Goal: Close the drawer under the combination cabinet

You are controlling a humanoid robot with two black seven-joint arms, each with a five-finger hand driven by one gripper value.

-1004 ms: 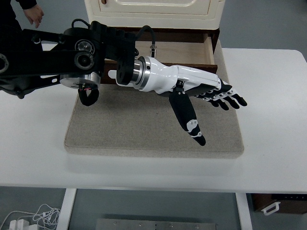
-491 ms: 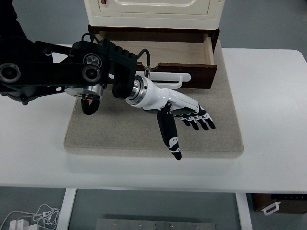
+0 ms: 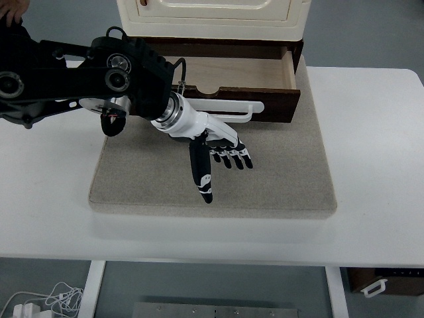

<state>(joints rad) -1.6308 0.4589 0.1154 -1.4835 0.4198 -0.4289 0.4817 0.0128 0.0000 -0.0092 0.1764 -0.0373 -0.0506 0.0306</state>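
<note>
Head view of the workspace. The left arm [image 3: 73,83] enters from the left edge and reaches across the white table [image 3: 377,165], ending in the left hand [image 3: 215,151], which hovers above the grey mat [image 3: 278,185] just in front of the drawer front. The hand is empty: its 4 fingers [image 3: 232,159] lie side by side, extended and pointing down and to the right, while the thumb [image 3: 201,175] splays away from them toward the near edge of the mat. Whether the fingertips touch the mat cannot be told. The drawer [image 3: 238,73] sits at the base of the cream combination cabinet [image 3: 212,13] at the top centre and stands pulled out toward the camera, so its pale wooden floor is exposed and shows bare. Its dark brown front panel [image 3: 278,106] carries a white bar handle [image 3: 228,107] running horizontally; the left part of this handle is crossed by the wrist of the hand, and the right end shows clear of it. Cabinet and drawer both rest on the far portion of the mat, which lies flat on the table. A person's hand [image 3: 12,10] shows at the top left corner, well apart from the robot hand. A white cable [image 3: 40,301] lies on the floor at bottom left, below the table edge.
</note>
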